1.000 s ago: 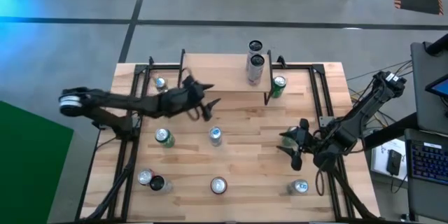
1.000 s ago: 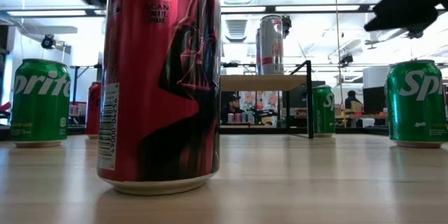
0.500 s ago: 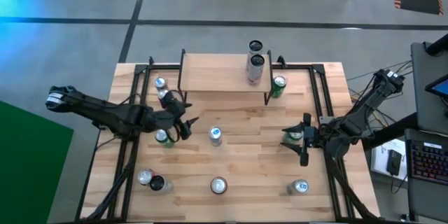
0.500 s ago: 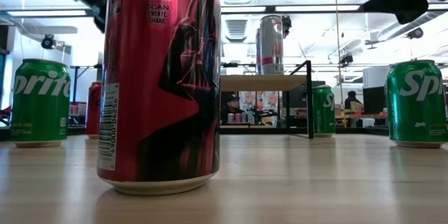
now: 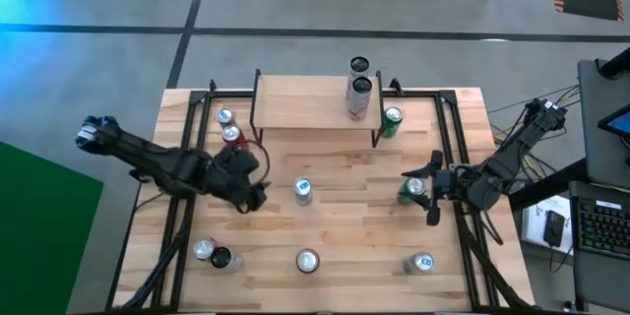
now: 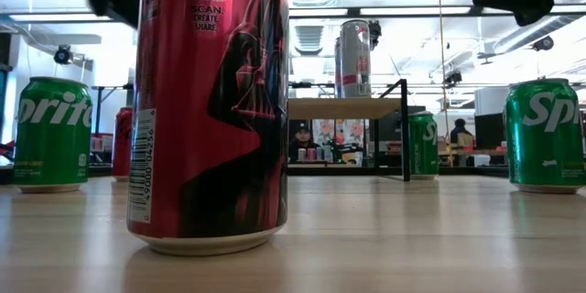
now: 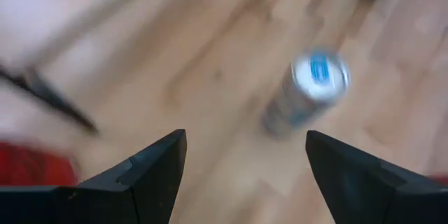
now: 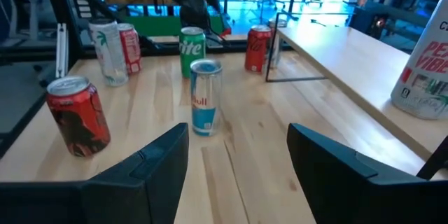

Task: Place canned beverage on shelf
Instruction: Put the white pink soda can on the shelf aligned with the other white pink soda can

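1. While both arms hover over loose cans, my worry is a knock-over. The left claw hangs spread and empty above the green can at about nine o'clock on the tabletop, with the slim blue-and-silver can well off to the right; if it comes down off-centre, a finger could clip the green one.
2. The right claw is also spread, holding nothing, over a green can at three o'clock. A skewed descent there could tip that can.
3. The shelf sits at twelve o'clock and already carries two tall cans at its right end. I judge any delivery near them risks toppling them; the left part is bare.
4. The tabletop is pale butcher-block wood on a black frame, with more cans scattered toward six o'clock, including a red can.
5. Beyond is a grey floor with dark tape lines, bright ceiling lights, and a desk with a keyboard.
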Motion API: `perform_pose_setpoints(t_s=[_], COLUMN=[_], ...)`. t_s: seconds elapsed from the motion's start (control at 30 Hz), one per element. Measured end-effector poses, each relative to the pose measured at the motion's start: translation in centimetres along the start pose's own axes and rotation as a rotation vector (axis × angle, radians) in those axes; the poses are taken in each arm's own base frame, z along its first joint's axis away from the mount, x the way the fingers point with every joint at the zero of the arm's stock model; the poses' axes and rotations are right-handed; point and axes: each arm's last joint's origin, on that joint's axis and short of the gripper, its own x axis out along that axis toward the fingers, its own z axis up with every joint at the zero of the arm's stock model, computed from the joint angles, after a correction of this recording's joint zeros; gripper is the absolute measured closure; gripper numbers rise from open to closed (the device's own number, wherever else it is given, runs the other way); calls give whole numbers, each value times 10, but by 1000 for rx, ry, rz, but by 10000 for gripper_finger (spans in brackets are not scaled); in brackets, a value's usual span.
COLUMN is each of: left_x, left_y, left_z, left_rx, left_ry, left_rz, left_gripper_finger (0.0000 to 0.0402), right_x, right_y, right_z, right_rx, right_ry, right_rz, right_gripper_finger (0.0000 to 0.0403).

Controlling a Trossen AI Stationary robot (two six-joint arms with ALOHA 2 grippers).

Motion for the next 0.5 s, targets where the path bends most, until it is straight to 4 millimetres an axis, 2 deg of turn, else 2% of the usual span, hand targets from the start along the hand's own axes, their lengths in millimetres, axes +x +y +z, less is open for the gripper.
perform_pose_setpoints(t_s=[0.13,0.33,0.5], left_x=[3,12,13], left_y=[-23,-57,-77], left_z=[-16,-45,-46], left_rx=[-71,-57,-18], left_ry=[259,538,659], left_rz=[-29,70,151], left_gripper_finger=[123,123,123], right_x=[-2,-9,-15], right_y=[-2,-9,-13], right_z=[2,11,22], right_rx=[9,20,13], right_ry=[-11,-52,-91], right_rz=[6,16,23], right_gripper_finger=[170,170,170])
